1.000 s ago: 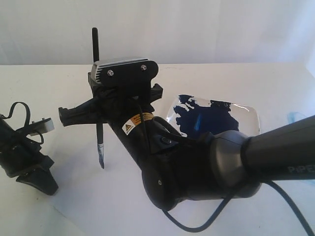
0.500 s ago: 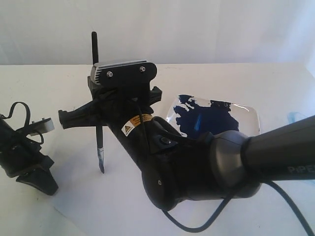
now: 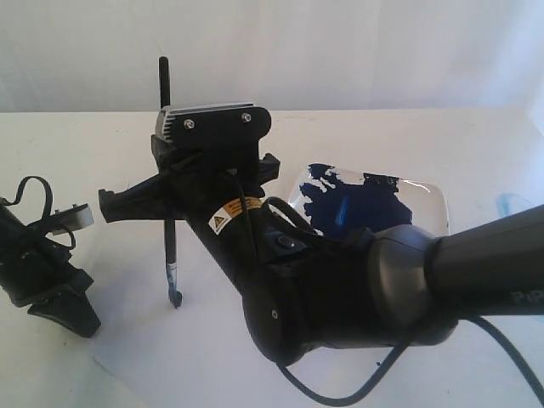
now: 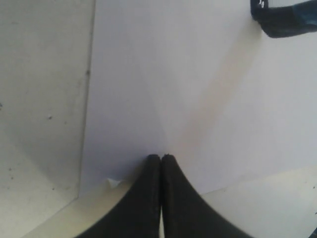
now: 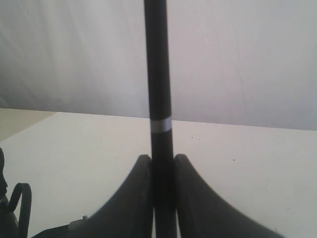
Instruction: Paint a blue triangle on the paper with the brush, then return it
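Nearest, the left claw (image 4: pixel 161 158) sits closed by a corner of the paper (image 3: pixel 195 357), which shows no blue strokes; the right claw (image 5: pixel 162 163) is clamped on the upright brush (image 3: pixel 172 255), its bristles seemingly touching the paper just below it, so painting looks barely begun and the return not yet done, with the paint plate (image 3: pixel 429 200) beyond.

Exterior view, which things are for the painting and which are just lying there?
For the job: brush, held upright in the right tool; paper; plate with blue paint.
Just lying about: pale-blue smear on the table; left tool, shut, near the paper's edge.
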